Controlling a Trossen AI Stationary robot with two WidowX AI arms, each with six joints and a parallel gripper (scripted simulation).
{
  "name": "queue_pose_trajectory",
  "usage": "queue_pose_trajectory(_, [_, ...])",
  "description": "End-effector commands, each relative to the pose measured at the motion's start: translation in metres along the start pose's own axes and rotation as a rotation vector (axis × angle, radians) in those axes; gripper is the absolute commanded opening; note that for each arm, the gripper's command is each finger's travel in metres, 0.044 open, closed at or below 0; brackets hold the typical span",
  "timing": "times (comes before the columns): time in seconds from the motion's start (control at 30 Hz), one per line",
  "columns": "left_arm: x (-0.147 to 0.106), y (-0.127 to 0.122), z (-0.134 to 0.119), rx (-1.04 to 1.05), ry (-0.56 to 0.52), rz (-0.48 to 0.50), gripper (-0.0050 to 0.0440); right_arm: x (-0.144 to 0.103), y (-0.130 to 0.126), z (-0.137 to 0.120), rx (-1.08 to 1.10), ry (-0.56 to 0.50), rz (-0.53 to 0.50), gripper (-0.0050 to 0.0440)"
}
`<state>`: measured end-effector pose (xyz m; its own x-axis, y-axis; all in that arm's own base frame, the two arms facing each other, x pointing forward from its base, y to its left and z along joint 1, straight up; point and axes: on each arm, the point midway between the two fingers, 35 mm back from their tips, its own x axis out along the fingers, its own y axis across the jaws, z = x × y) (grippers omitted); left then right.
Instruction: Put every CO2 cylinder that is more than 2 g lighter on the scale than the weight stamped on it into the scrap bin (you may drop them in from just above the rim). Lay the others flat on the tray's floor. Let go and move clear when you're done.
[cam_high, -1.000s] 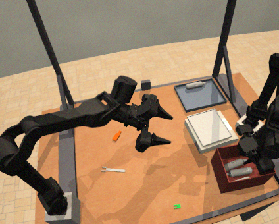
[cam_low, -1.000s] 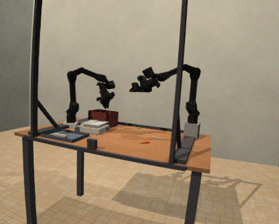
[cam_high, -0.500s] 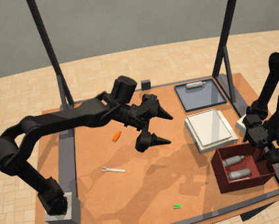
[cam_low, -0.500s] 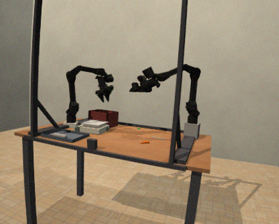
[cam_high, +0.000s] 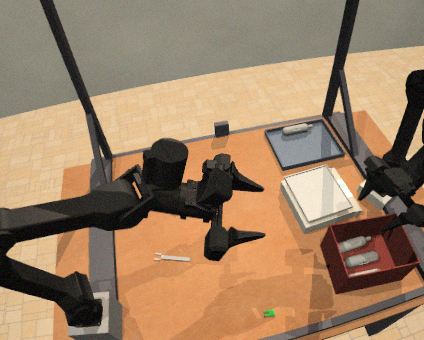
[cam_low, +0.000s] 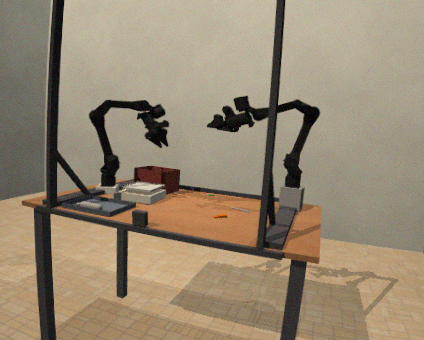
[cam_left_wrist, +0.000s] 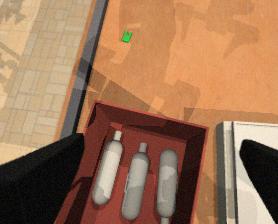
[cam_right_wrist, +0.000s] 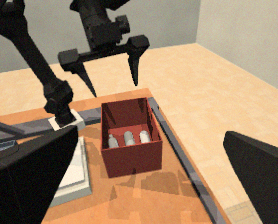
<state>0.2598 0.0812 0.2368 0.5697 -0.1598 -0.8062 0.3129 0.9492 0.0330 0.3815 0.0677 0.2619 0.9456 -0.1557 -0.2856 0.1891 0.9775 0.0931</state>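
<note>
Shows three grey CO2 cylinders (cam_high: 361, 259) (cam_left_wrist: 135, 186) (cam_right_wrist: 129, 138) lying inside the dark red scrap bin (cam_high: 332, 260) (cam_low: 170, 180) (cam_left_wrist: 150, 115) (cam_right_wrist: 132, 162), and one pale cylinder (cam_high: 296, 129) (cam_low: 90, 205) flat on the floor of the blue-grey tray (cam_high: 310, 147) (cam_low: 117, 206). Shows nothing on the pan of the white scale (cam_high: 319, 192) (cam_low: 142, 187) (cam_right_wrist: 75, 167). Includes the left hand (cam_high: 373, 214) (cam_low: 162, 144) (cam_left_wrist: 162, 143) (cam_right_wrist: 116, 91) above the bin, fingers apart around nothing, and the right hand (cam_high: 263, 212) (cam_low: 210, 125) (cam_right_wrist: 151, 135) likewise apart, over the counter. Looks fully sorted, with no loose cylinder in view; probably needs only withdrawal. Cannot confirm stamped or measured weights.
</note>
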Motion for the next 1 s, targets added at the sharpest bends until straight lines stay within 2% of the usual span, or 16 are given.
queue_pose_trajectory(0.0, [-0.008,-0.02,0.013,-0.057,-0.161,0.041,0.044,-0.023,-0.033,0.027,-0.004,-0.117,0.102,0.044])
queue_pose_trajectory(0.07, [-0.008,-0.02,0.013,-0.057,-0.161,0.041,0.044,-0.023,-0.033,0.027,-0.004,-0.117,0.102,0.044])
queue_pose_trajectory(0.23, [-0.007,-0.033,0.02,-0.116,-0.273,0.068,0.044,-0.045,-0.054,0.041,-0.045,-0.22,0.145,0.044])
queue_pose_trajectory(0.53, [-0.008,-0.043,0.043,-0.145,-0.434,0.12,0.044,-0.065,-0.069,0.05,-0.094,-0.309,0.171,0.044])
queue_pose_trajectory(0.63, [-0.007,-0.044,0.045,-0.147,-0.451,0.127,0.044,-0.066,-0.07,0.051,-0.098,-0.316,0.173,0.044])
queue_pose_trajectory(0.67, [-0.011,-0.041,0.054,-0.135,-0.506,0.148,0.044,-0.068,-0.07,0.051,-0.102,-0.322,0.174,0.044])
queue_pose_trajectory(0.97, [-0.004,-0.051,0.073,-0.174,-0.649,0.205,0.044,-0.072,-0.074,0.052,-0.119,-0.34,0.18,0.044])
